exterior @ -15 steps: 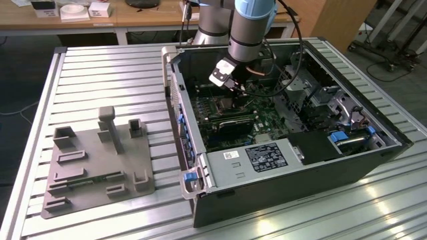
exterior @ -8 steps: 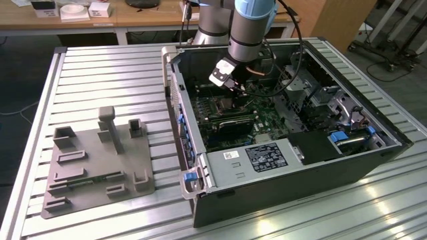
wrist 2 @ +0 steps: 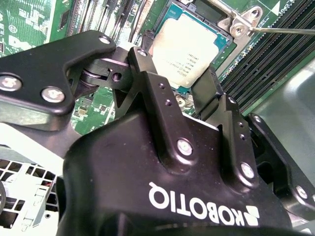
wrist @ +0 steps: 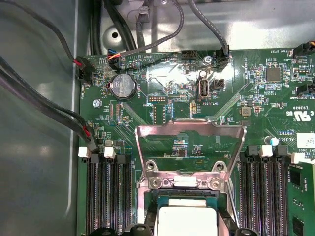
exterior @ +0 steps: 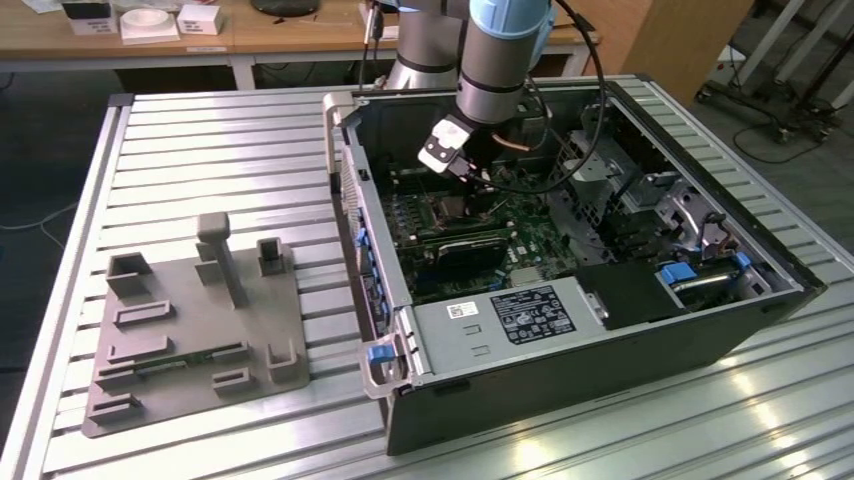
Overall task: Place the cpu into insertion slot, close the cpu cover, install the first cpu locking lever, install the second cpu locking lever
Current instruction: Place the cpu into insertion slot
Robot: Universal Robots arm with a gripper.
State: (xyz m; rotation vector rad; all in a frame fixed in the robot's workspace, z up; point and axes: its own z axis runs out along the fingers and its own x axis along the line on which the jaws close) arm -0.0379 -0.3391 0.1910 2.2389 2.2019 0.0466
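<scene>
Laid out on a slatted metal table (exterior: pixel 200 170): an open computer case (exterior: pixel 747 290) on its side, with a grey jig plate (exterior: pixel 187 340) beside it toward the exterior view's left. Reaching into the far part of the case from above: the arm (exterior: pixel 497 60), wrist turned down, gripper (exterior: pixel 467 182) aimed almost straight at the green board (wrist: pixel 162 98).

Judged to be at the end of the first step, placing the chip. Look at both wrist views: chip (wrist: pixel 187 222) lying flat and square inside the socket (wrist: pixel 150 209), pale face up, between the banks of long black memory slots (wrist: pixel 106 196). Fingers (wrist 2: pixel 147 73) spread, one on each side of the chip, close to its edges but pinching nothing as far as can be told. Held low over the socket.

Cover (wrist: pixel 189 129) not yet closed: standing up on its hinge at one edge of the socket, window open onto the board behind. Thin wire lever (wrist 2: pixel 280 30) not yet locked down, by the look of it, running out over the memory slots past a silver tab (wrist 2: pixel 242 25).

Whatever move follows calls for care: little room between fingers and upright cover, so no nudging the seated chip and no sideways brush against the hinge.
</scene>
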